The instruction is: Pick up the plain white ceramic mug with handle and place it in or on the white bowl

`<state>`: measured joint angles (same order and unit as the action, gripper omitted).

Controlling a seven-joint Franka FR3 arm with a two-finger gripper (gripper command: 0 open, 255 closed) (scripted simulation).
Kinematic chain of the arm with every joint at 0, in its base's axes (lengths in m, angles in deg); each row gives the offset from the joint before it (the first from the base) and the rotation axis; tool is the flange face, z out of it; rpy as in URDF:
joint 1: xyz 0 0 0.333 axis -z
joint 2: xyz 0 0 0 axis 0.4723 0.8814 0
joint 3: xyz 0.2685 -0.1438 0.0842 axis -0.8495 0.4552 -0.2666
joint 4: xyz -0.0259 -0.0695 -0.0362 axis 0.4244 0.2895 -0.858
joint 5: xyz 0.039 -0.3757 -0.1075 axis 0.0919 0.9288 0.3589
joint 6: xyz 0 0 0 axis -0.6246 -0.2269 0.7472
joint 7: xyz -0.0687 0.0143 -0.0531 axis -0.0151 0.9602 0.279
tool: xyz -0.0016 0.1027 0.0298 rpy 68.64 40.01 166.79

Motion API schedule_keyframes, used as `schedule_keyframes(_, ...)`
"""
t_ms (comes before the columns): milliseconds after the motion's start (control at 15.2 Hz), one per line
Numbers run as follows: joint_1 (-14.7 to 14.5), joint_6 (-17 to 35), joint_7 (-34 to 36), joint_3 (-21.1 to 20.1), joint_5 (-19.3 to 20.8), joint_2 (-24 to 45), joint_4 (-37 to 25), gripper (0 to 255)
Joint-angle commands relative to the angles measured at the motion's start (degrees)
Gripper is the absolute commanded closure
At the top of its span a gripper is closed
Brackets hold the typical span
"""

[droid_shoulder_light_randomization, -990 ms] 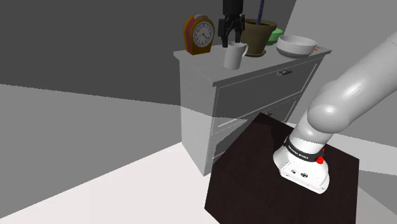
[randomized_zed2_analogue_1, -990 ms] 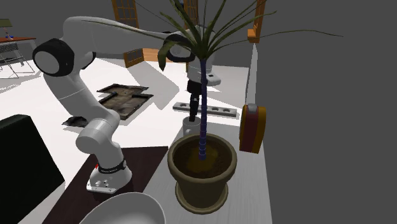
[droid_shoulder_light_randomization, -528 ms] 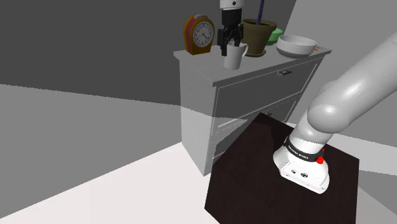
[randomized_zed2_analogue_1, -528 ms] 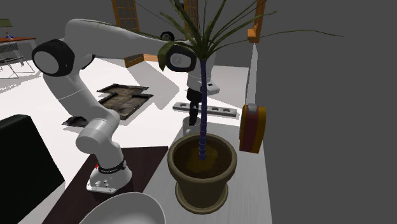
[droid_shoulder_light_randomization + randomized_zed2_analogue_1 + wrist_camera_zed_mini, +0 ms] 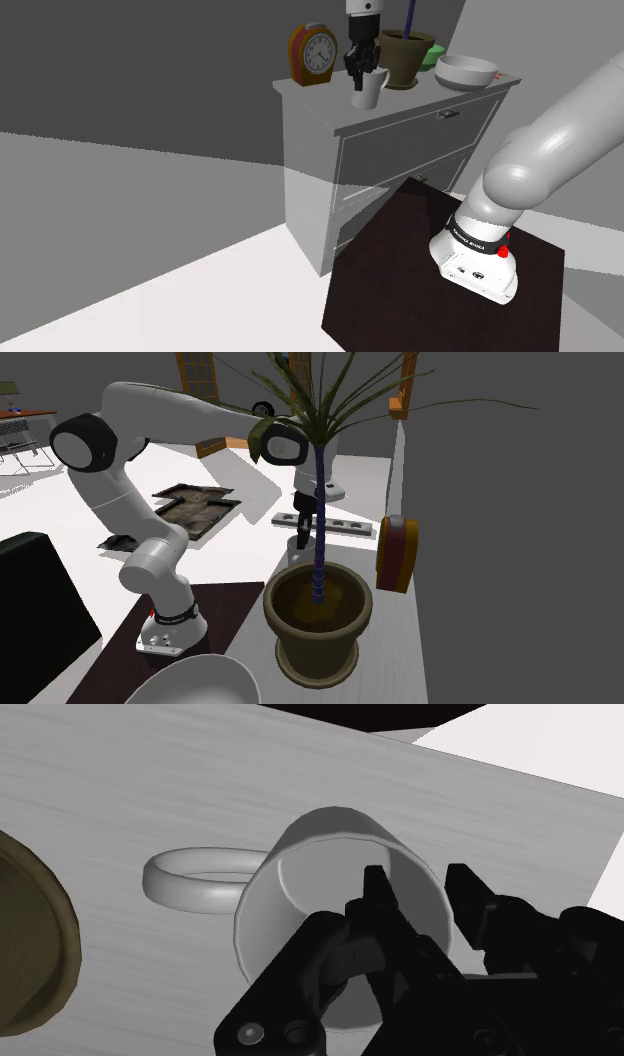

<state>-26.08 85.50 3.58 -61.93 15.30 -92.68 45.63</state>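
Observation:
The white mug (image 5: 368, 92) stands upright near the front edge of the grey dresser top (image 5: 320, 96), its ring handle (image 5: 195, 879) pointing away from the gripper. My black gripper (image 5: 362, 70) hangs straight down over the mug's rim (image 5: 300, 904). The fingers are still open but drawn close together, astride the mug's wall. One fingertip (image 5: 375, 894) is inside the cup with a sliver of inner wall showing beside it. The other fingertip (image 5: 465, 889) sits just outside the rim. The white bowl (image 5: 466, 70) rests at the dresser's far end and also appears as a bowl (image 5: 195, 682) in the second exterior view.
A potted plant (image 5: 405, 55) stands between mug and bowl, its stem and long leaves (image 5: 318, 502) rising beside my gripper (image 5: 303, 530). An orange clock (image 5: 313, 53) sits behind the mug. A green dish (image 5: 433, 55) lies behind the pot. The dresser drops off just beyond the mug.
The gripper came down from above the mug until its fingers straddled the rim. In the last half second the fingers narrowed toward the mug's wall. The mug has not moved.

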Motion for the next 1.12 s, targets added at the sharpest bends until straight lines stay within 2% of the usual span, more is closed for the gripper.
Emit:
schedule_keyframes(0, 0.0, 0.0, 0.0, 0.0, 0.0, 0.0, 0.0, 255)
schedule_keyframes(462, 0.0, 0.01, 0.0, 0.0, 0.0, 0.0, 0.01, 255)
schedule_keyframes(1056, -0.01, -6.91, -0.15, -0.05, -0.03, 0.36, -7.28, 255)
